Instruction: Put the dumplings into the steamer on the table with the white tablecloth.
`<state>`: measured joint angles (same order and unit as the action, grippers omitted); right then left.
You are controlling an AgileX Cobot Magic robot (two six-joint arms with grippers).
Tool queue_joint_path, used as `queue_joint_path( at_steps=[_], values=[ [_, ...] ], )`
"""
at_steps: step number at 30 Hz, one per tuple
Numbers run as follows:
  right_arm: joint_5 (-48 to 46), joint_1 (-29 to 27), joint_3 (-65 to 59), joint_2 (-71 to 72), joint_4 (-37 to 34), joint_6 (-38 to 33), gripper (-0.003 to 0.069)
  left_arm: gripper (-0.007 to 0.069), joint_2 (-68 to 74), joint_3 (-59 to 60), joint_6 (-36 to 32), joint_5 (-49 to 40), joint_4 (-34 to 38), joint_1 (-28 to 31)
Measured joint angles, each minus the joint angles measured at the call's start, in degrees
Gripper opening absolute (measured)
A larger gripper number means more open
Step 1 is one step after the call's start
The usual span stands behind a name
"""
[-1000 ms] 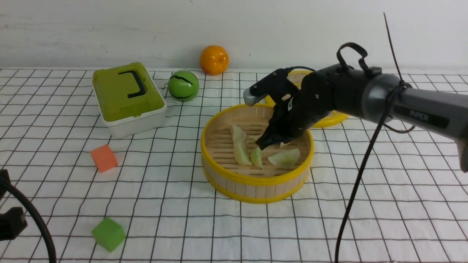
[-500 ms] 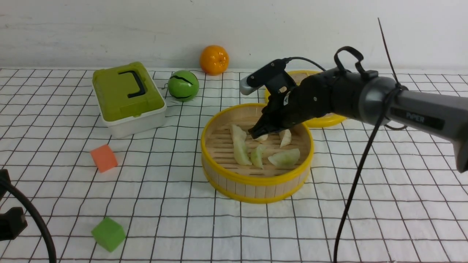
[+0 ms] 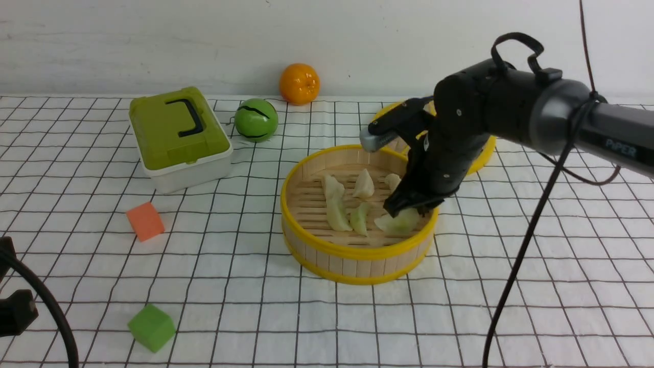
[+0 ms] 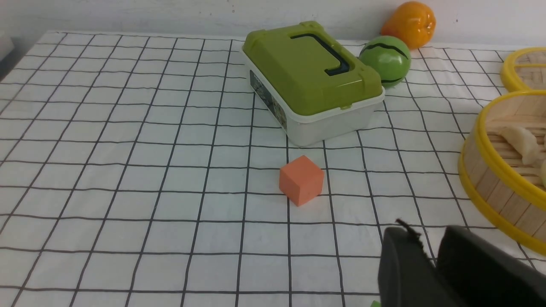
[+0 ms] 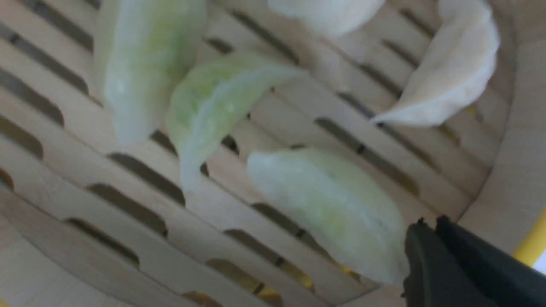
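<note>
The steamer [image 3: 357, 251], a round bamboo basket with yellow rims, stands mid-table on the white tablecloth [image 3: 204, 266]. Several dumplings lie on its slatted floor: a pale one [image 3: 364, 185] at the back, a long one [image 3: 334, 204] on the left, and a greenish one [image 3: 398, 224] at the front right. My right gripper [image 3: 409, 207] hangs inside the steamer just over that greenish dumpling [image 5: 337, 204]. Its tips [image 5: 428, 221] are shut with nothing between them, close to the basket wall [image 5: 512, 170]. My left gripper [image 4: 426, 234] hovers well above the cloth left of the steamer [image 4: 482, 157], slightly open and empty.
A green-lidded box [image 3: 179, 135], a green ball [image 3: 256, 120] and an orange [image 3: 299, 83] sit at the back left. An orange cube [image 3: 145, 221] and a green cube [image 3: 151, 327] lie on the left. A flat yellow-rimmed disc [image 3: 483, 153] lies behind the right arm. A black cable [image 3: 516, 266] hangs from that arm.
My right gripper has swung from the steamer's middle to its right side. The pale dumpling that was at its tips now stands free at the back of the basket.
</note>
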<state>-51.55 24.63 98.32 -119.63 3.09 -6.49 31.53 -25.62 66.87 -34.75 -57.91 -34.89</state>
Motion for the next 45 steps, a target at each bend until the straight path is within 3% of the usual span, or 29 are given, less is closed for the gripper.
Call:
queue_joint_path(
  at_steps=[15, 20, 27, 31, 34, 37, 39, 42, 43, 45],
  values=[
    [1.5, 0.0, 0.0, -0.3, -12.3, 0.0, 0.0037, 0.0134, 0.0, 0.0, 0.0, 0.0, 0.0, 0.0],
    [1.3, 0.0, 0.0, -0.3, -12.8, -1.1, 0.0041, 0.0135, 0.0, 0.0, 0.0, 0.0, 0.0, 0.0],
    [-3.4, 0.0, 0.0, 5.9, -2.3, -1.5, 0.0045, 0.0139, 0.0, 0.0, 0.0, 0.3, 0.0, 0.0],
    [-7.6, -0.5, -0.3, 16.3, 9.1, 4.2, 0.0045, 0.0141, -0.7, 0.0, 0.0, 1.8, 0.2, 0.0],
    [-6.8, -1.8, -2.0, 23.5, 12.4, 7.5, 0.0045, 0.0123, -0.8, 0.0, 0.0, 2.5, 1.9, 0.0],
    [-1.9, -3.9, -10.1, 36.6, 14.0, 10.7, 0.0045, 0.0028, -0.8, 0.0, -1.0, 4.3, 6.0, 0.0],
    [6.8, -4.1, -20.4, 46.5, 13.7, 13.0, 0.0045, -0.0013, -0.8, 0.0, -2.3, 5.7, 8.1, 0.0],
    [19.2, -4.1, -31.6, 55.4, 12.9, 15.1, 0.0029, -0.0013, -0.8, 0.0, -2.8, 6.9, 9.1, 0.0],
    [30.6, -4.1, -41.4, 61.5, 12.5, 17.0, 0.0004, -0.0013, -0.8, 0.0, -2.8, 7.0, 9.4, 0.0],
    [38.9, -4.1, -48.7, 67.2, 12.5, 18.7, -0.0013, -0.0013, -0.8, 0.0, -2.8, 7.0, 9.5, 0.0]
  ],
)
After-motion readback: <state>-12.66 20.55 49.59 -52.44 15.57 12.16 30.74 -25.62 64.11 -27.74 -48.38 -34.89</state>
